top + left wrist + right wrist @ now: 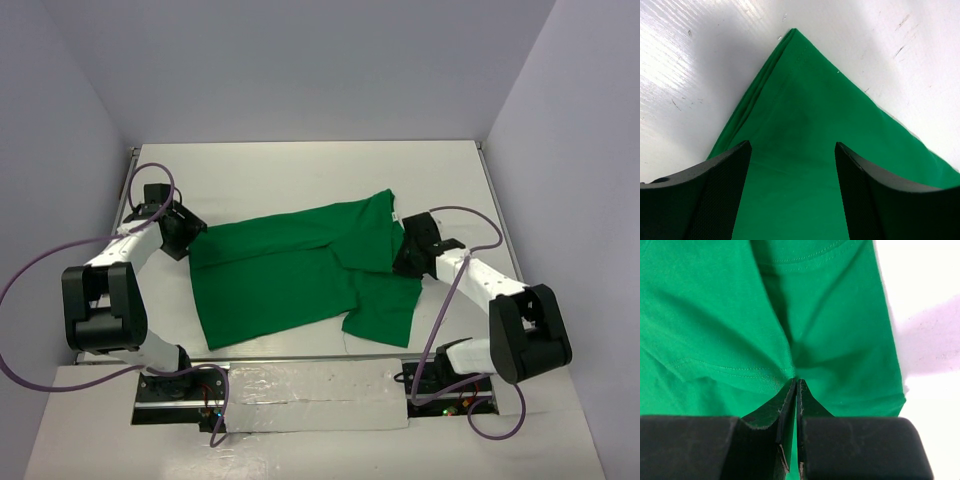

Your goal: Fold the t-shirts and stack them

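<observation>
Mostly flat, the green t-shirt [290,270] lies across the middle of the white table [300,170], with its right part folded over and rumpled. My right gripper [796,385] is clamped tight on a pinch of that cloth near the right edge. My left gripper [792,150] hangs over the t-shirt's far-left corner, jaws spread wide.

The t-shirt [280,275] lying between the left tool [792,145] and the right tool [796,382] is plain bright green throughout. Both tools are black. The desk [300,175] under them is white, with faint grey scuffs.
</observation>
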